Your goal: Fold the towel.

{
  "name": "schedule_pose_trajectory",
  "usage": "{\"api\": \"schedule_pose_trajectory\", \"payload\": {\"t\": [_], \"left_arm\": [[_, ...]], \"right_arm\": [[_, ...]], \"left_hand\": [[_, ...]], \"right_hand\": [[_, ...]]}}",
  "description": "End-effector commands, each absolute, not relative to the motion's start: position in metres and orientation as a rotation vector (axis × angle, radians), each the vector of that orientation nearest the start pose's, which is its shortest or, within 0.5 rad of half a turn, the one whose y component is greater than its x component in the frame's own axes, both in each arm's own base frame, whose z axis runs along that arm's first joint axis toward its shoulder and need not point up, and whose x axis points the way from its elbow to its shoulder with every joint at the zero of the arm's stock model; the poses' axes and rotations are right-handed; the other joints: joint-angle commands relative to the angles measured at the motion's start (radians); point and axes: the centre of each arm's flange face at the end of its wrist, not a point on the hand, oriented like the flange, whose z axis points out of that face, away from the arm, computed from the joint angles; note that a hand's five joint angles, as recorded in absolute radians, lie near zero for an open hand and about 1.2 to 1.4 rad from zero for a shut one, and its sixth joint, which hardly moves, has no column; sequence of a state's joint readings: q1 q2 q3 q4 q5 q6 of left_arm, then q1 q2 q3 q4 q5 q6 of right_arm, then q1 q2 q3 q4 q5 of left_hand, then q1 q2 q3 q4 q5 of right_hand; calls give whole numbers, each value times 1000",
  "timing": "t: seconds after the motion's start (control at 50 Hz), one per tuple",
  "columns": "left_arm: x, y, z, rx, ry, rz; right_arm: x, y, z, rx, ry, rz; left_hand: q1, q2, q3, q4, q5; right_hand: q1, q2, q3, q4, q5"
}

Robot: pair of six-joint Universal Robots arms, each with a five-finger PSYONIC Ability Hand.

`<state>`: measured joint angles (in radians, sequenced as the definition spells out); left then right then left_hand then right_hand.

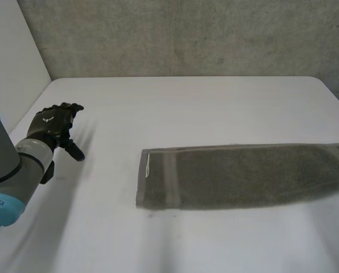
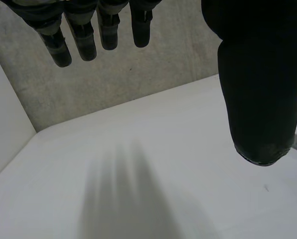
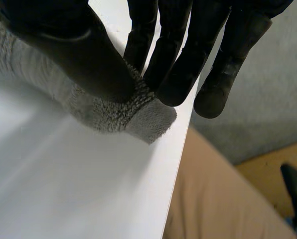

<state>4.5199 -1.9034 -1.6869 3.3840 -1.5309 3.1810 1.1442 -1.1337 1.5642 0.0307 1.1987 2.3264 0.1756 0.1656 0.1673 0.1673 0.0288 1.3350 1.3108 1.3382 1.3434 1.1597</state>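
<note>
Surface (image 1: 215, 108): white; carries one item.

Towel (image 1: 243, 176): grey, a long strip across the right half of the surface, its right end lifted. Its labelled short end faces the left arm.

Left hand (image 1: 56, 128): hovers above bare surface, well apart from the towel. Fingers are spread and relaxed, holding nothing.

Right hand (image 3: 74, 45): thumb and fingers pinch one towel corner, right at the surface's edge.

Risks, as judged:
- The grip takes only a small tuft of the corner, so it may slip out on lifting further.
- With one corner held and the other end unanchored, a pull would likely drag or skew the strip and leave the fold crooked.
- The corner is held up at the edge, so a dropped corner could hang over the side.
</note>
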Motion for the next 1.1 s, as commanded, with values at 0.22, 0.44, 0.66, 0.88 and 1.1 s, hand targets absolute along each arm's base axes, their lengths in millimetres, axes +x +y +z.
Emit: {"api": "schedule_pose_trajectory", "payload": {"t": [0.22,0.44,0.66,0.88,1.1], "left_arm": [[-198,-308,194,333,2502,-2080],[-199,-306,194,341,2507,-2079],[-200,-305,192,346,2510,-2075],[-202,-301,190,361,2524,-2064],[-222,-284,187,458,2557,-2071]], "right_arm": [[322,-238,222,-1400,1788,-1860],[390,-144,131,-1661,1695,-1501],[339,-203,195,-1307,1897,-1720],[263,-236,177,-1139,2141,-1640],[214,-242,134,-1007,2279,-1537]], "left_hand": [[-1,9,7,7,-29],[-1,9,7,7,-29],[-1,9,7,7,-29],[-1,9,7,7,-29],[-1,9,7,7,-29]], "right_hand": [[61,85,58,53,62],[-586,-562,-589,-594,-585],[-1160,-1136,-1164,-1169,-1160],[-1160,-1136,-1164,-1169,-1160],[-747,-723,-750,-756,-746]]}}
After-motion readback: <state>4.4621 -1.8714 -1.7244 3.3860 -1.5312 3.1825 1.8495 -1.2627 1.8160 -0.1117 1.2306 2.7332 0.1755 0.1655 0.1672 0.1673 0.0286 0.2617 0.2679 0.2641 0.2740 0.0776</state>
